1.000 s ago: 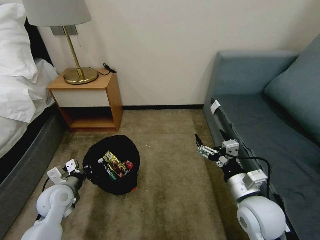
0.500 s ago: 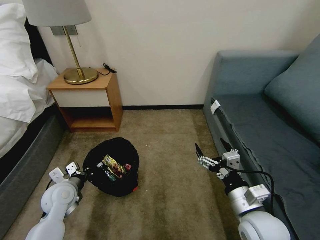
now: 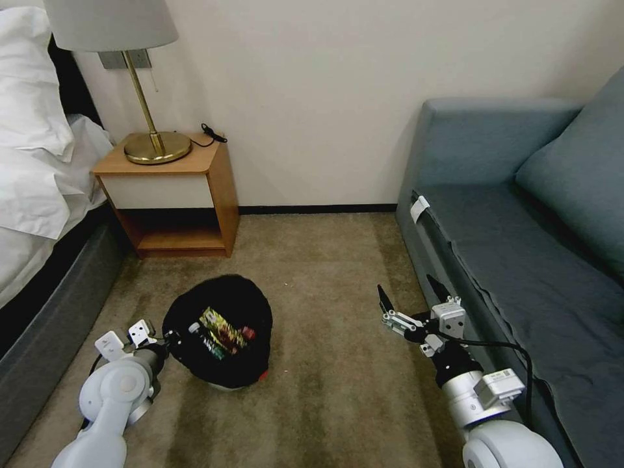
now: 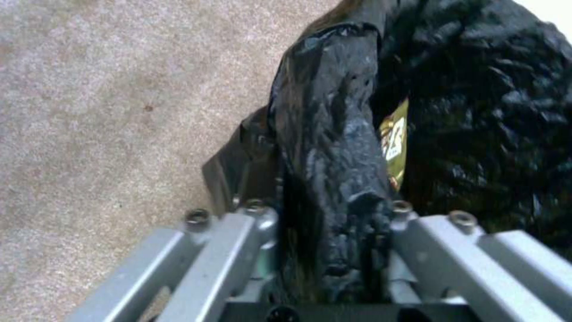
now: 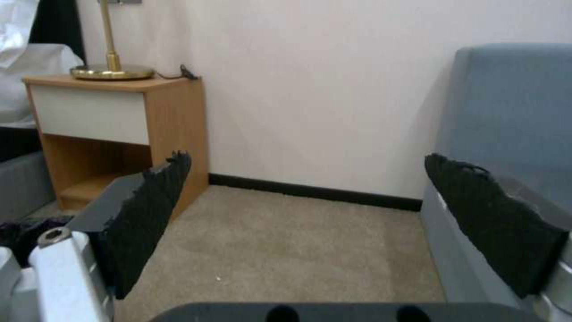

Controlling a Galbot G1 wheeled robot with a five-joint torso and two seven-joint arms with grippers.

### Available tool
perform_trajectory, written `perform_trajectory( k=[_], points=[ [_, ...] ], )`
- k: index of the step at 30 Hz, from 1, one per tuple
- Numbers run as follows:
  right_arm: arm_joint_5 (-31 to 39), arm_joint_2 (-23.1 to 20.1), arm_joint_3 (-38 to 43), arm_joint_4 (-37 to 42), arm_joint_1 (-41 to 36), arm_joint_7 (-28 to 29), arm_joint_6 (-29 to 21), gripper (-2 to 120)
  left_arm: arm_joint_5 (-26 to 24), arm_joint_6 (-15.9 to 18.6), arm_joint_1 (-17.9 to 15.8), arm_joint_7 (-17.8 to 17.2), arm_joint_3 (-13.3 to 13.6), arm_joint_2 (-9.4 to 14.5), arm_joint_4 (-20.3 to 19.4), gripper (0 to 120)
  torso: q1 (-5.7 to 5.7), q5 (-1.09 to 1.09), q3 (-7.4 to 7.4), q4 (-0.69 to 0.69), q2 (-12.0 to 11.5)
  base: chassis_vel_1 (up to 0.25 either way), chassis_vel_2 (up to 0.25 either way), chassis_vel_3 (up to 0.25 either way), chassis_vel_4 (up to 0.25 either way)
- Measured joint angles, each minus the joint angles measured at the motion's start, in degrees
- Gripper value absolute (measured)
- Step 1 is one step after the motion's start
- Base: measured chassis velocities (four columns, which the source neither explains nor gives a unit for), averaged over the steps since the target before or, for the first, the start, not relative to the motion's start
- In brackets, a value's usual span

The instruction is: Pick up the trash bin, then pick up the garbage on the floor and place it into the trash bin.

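Black trash bin (image 3: 221,364), garbage (image 3: 218,331) inside

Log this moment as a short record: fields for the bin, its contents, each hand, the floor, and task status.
bin: small round bin in glossy black plastic bag, on the tan carpet
contents: gold-printed wrapper, clear bottle, red piece
left hand: opening on the bag's wrinkled rim
right hand: open, holding nothing, above carpet beside the grey-blue sofa
floor: no litter seen on visible carpet
status: garbage appears binned
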Motion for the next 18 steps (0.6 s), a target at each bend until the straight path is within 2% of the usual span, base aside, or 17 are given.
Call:
perform_trajectory(
  k=[1,2,4,5,7,8,10,13,14,15,17,18],
  points=[
    [0.0,0.0,0.1,0.0,0.0,0.0,0.1,100,0.1,0.1,0.1,0.1,0.0,0.0,-0.1,37,0.0,0.0,0.0,0.0,0.0,0.0,0.0,0.0,0.0],
    [0.0,0.0,0.1,0.0,0.0,0.0,0.1,100,0.1,0.1,0.1,0.1,0.0,0.0,-0.1,37,0.0,0.0,0.0,0.0,0.0,0.0,0.0,0.0,0.0],
    [0.0,0.1,0.2,0.1,-0.2,0.0,0.3,100,0.1,0.1,0.1,0.1,0.0,0.0,-0.1,47,0.0,0.0,0.0,0.0,0.0,0.0,0.0,0.0,0.0],
    [0.0,0.1,0.2,0.1,-0.2,0.0,0.3,100,0.1,0.1,0.1,0.1,0.0,0.0,-0.1,47,0.0,0.0,0.0,0.0,0.0,0.0,0.0,0.0,0.0],
    [0.0,0.3,0.4,0.1,-0.4,-0.1,0.5,100,0.3,0.1,0.1,0.1,0.0,0.2,-0.1,59,0.0,0.0,0.0,0.0,0.0,0.0,0.0,0.0,0.0],
    [0.0,0.3,0.4,0.1,-0.4,-0.1,0.5,100,0.3,0.1,0.1,0.1,0.0,0.2,-0.1,59,0.0,0.0,0.0,0.0,0.0,0.0,0.0,0.0,0.0],
    [0.1,0.4,0.6,0.1,-0.6,-0.2,0.7,100,0.6,0.1,0.2,0.6,0.0,0.5,-0.5,70,0.0,0.0,0.0,0.0,0.0,0.0,0.0,0.0,0.0],
    [0.1,0.5,0.8,0.1,-0.7,-0.2,0.8,100,1.0,0.0,0.4,1.1,-0.1,0.7,-1.0,77,0.0,0.0,0.0,0.0,0.0,0.0,0.0,0.0,0.0],
    [0.2,0.5,0.9,0.1,-0.9,-0.3,0.8,100,1.9,-0.1,0.7,2.1,-0.3,0.9,-1.7,84,0.0,0.0,0.0,-0.01,0.0,0.0,0.0,0.0,0.0],
    [0.2,0.5,0.9,0.1,-0.9,-0.3,0.8,100,1.9,-0.1,0.7,2.1,-0.3,0.9,-1.7,84,0.0,0.0,0.0,-0.01,0.0,0.0,0.0,0.0,0.0],
    [0.2,0.5,1.1,0.1,-1.1,-0.3,0.9,100,5.3,-0.5,2.2,5.8,-0.9,1.4,-3.4,95,0.0,0.0,0.0,0.0,0.0,0.0,0.0,0.0,0.0],
    [0.2,0.5,1.1,0.1,-1.1,-0.3,0.9,100,5.3,-0.5,2.2,5.8,-0.9,1.4,-3.4,95,0.0,0.0,0.0,0.0,0.0,0.0,0.0,0.0,0.0]
  ],
)
